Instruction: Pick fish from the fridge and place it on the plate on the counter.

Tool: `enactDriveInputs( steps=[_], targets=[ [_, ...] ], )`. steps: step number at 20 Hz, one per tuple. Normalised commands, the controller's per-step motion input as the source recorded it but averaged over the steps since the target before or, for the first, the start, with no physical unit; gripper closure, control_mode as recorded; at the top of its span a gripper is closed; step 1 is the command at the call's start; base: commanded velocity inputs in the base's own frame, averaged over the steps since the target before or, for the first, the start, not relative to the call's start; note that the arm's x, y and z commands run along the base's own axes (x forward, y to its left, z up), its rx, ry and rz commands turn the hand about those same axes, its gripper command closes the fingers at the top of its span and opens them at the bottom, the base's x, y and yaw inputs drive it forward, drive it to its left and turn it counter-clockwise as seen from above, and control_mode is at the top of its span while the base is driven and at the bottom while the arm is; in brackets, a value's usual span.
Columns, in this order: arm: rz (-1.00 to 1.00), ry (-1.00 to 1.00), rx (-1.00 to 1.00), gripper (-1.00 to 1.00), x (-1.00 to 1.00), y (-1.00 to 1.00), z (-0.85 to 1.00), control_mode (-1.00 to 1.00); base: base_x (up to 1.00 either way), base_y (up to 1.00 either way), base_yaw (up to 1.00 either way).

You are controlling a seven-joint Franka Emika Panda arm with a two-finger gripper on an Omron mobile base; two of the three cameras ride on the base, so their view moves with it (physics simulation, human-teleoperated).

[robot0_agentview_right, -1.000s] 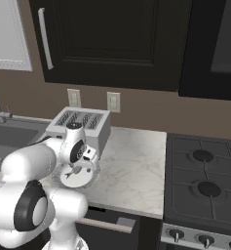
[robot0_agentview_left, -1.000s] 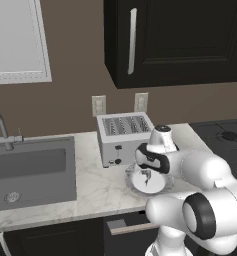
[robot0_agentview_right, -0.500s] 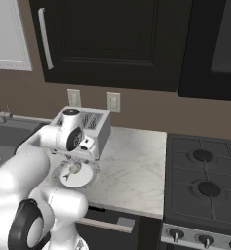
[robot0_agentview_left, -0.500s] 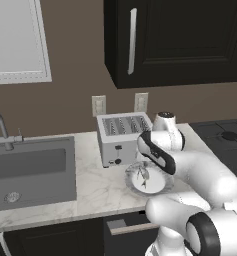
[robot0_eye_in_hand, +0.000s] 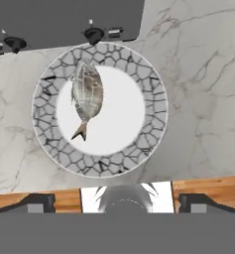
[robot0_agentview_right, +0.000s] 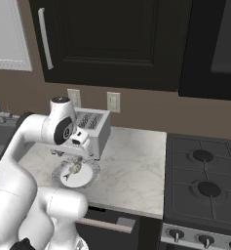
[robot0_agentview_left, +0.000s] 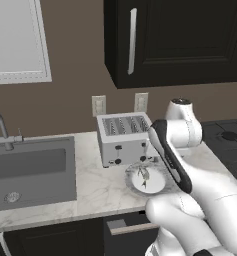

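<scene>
The fish (robot0_eye_in_hand: 87, 95) lies on the left half of the round white plate (robot0_eye_in_hand: 153, 99), head toward the toaster. That plate (robot0_agentview_left: 131, 176) rests on the marble counter (robot0_agentview_left: 100, 185) just in front of the toaster. My gripper (robot0_eye_in_hand: 117, 206) hangs straight above the plate, open, its two dark fingertips (robot0_eye_in_hand: 35, 203) spread wide and holding nothing. From the right base view the hand (robot0_agentview_right: 72, 152) hovers a little above the fish (robot0_agentview_right: 76, 168) and plate (robot0_agentview_right: 92, 172). The fridge is out of view.
A silver toaster (robot0_agentview_left: 122, 140) stands right behind the plate, close to the hand. The grey sink (robot0_agentview_left: 30, 170) is set in the counter to the left, and the black stovetop (robot0_agentview_right: 204, 180) lies to the right. Dark cabinets hang overhead.
The hand has risen from the plate and the arm has straightened upward. The fish stays lying on the plate, free of the fingers.
</scene>
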Motion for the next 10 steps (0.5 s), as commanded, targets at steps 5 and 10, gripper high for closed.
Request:
enactDriveInputs(
  steps=[5, 10],
  targets=[
    [0.00, 0.00, 0.00, -1.00, -0.99, -0.42, 0.68, -1.00, 0.00, 0.00, 0.00],
    [0.00, 0.00, 0.00, -1.00, -0.69, -0.25, 0.77, -1.00, 0.00, 0.00, 0.00]
  ],
)
